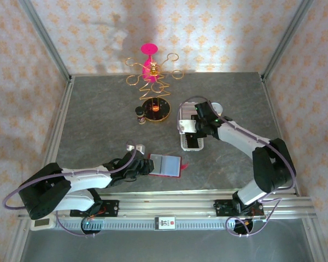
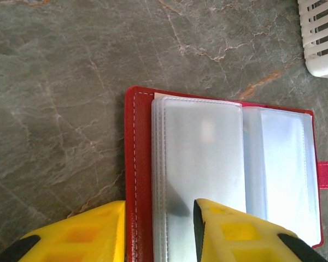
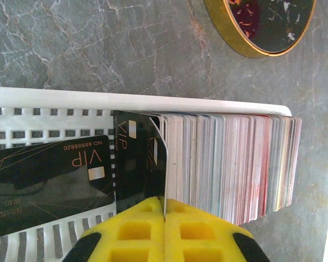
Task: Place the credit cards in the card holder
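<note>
On black card [image 3: 136, 158], right jaws tight

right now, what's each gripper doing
left gripper: jaws open, straddling the edge of the wallet
right gripper: jaws shut on a black card

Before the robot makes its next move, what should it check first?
1. The right gripper is shut on the upright black card: ok.
2. Only one card is pinched from the stack of cards in the white tray: cannot tell.
3. The card holder lies open, pockets up: ok.
4. The left gripper straddles the holder's left edge: ok; firm hold: cannot tell.
</note>
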Available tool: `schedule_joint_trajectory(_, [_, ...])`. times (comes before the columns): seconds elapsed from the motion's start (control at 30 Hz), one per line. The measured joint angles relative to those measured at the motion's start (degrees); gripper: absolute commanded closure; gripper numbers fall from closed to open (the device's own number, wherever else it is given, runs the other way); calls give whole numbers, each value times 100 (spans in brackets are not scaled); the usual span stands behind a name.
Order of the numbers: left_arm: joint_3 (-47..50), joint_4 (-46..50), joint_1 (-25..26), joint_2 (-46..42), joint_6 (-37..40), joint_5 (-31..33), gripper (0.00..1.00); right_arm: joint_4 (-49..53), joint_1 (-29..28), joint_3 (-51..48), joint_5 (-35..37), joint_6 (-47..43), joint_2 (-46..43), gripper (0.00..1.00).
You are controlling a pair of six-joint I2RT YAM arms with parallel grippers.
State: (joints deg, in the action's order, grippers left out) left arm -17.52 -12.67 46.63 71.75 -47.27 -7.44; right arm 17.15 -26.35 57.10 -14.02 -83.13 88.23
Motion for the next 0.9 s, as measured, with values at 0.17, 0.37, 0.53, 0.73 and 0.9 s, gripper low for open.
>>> schedule_joint_trajectory(0.17, [0,2,90,-15,-48,83,60,118,-98,0,-17,369,-332,100])
schedule_joint_trajectory(0.37, [15,192,214,-214,-94,37,56,229,-380,-28,-339,1860,-1196,100])
schedule_joint_trajectory(0.53, [70,400,295,-538,-216,42,51,-726,-973,-881,-413,4096,-2452,100])
schedule_joint_trajectory(0.73, [59,870,328,-809,-280,227,40,-1989,-1624,-2243,-555,7274,-3427,100])
schedule_joint_trajectory(0.9, [-122,1403,328,-968,-278,540,35,-2723,-1799,-3012,-527,9597,-3593,100])
